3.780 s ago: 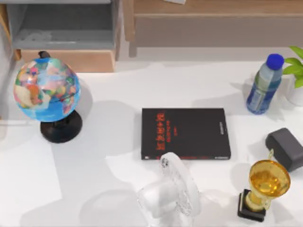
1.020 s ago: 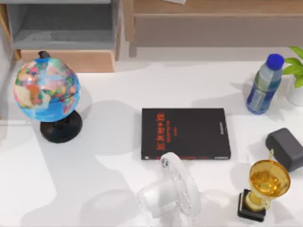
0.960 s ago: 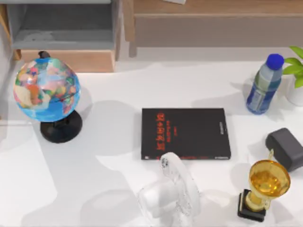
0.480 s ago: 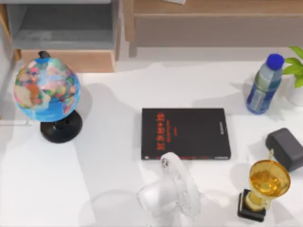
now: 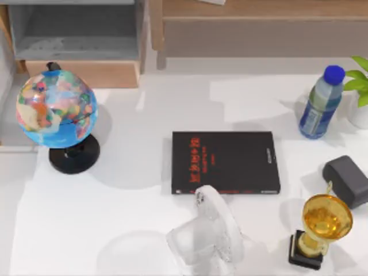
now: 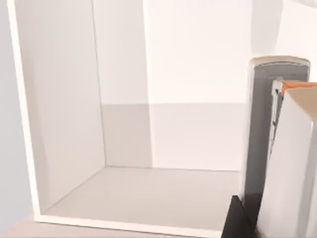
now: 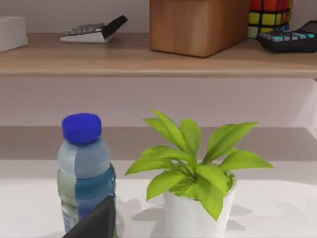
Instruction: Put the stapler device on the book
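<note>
Top view, nearest edge first: a clear white fan (image 5: 206, 238) stood on the tabletop (image 5: 115, 201), with a gold trophy (image 5: 322, 227) off to its right. Just behind the fan lay the book (image 5: 230, 162), flat and bare-covered at the middle of the tabletop, with a dark grey block (image 5: 347, 180) near the right edge. Farther back stood a globe (image 5: 56, 109) on the left and a bottle (image 5: 319, 103) beside a potted plant (image 5: 361, 92) on the right. The left wrist view showed the left gripper (image 6: 235, 220) at a white open compartment (image 6: 124, 148), next to a narrow upright white bar with a grey back, seemingly the stapler device (image 6: 292, 163). The right gripper (image 7: 96, 220) sat low before the bottle. I cannot tell whether either gripper was open or held anything.
</note>
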Controlling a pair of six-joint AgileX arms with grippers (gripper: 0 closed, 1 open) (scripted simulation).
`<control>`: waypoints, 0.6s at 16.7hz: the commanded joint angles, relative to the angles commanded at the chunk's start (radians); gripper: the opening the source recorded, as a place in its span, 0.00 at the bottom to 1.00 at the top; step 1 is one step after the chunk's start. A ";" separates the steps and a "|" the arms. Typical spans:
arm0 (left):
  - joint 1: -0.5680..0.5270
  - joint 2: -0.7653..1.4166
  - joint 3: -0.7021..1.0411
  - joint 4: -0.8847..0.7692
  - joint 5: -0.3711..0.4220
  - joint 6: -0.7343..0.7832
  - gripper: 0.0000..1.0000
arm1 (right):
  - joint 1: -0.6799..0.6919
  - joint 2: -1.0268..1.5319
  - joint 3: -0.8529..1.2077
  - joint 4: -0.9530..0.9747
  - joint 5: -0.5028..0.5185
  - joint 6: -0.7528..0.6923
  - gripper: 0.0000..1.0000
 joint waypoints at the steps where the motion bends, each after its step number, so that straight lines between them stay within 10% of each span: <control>1: -0.020 -0.020 -0.009 -0.008 -0.020 -0.020 0.00 | 0.000 0.000 0.000 0.000 0.000 0.000 1.00; 10: -0.372 -0.047 -0.004 0.006 -0.096 -0.441 0.00 | 0.000 0.000 0.000 0.000 0.000 0.000 1.00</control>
